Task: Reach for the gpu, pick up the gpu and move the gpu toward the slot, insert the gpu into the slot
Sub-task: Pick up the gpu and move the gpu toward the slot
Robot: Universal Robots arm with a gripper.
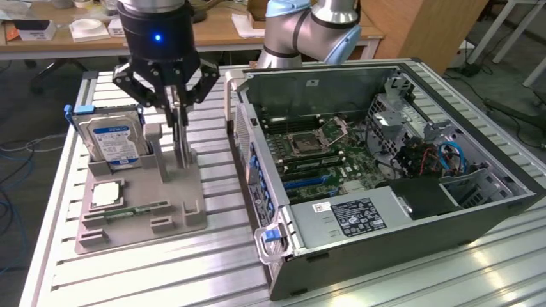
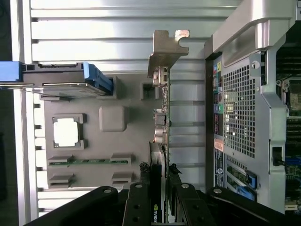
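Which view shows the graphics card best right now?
Wrist view: the graphics card runs edge-on, full length, from its silver bracket to the gripper. Exterior view gives a thin upright sliver under the gripper.

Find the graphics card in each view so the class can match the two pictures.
Exterior view: graphics card upright on the gray holder, held in the gripper, on the exterior view's left of the computer case.
Wrist view: graphics card seen edge-on beside the computer case.
Shared landmark: the hard drive.
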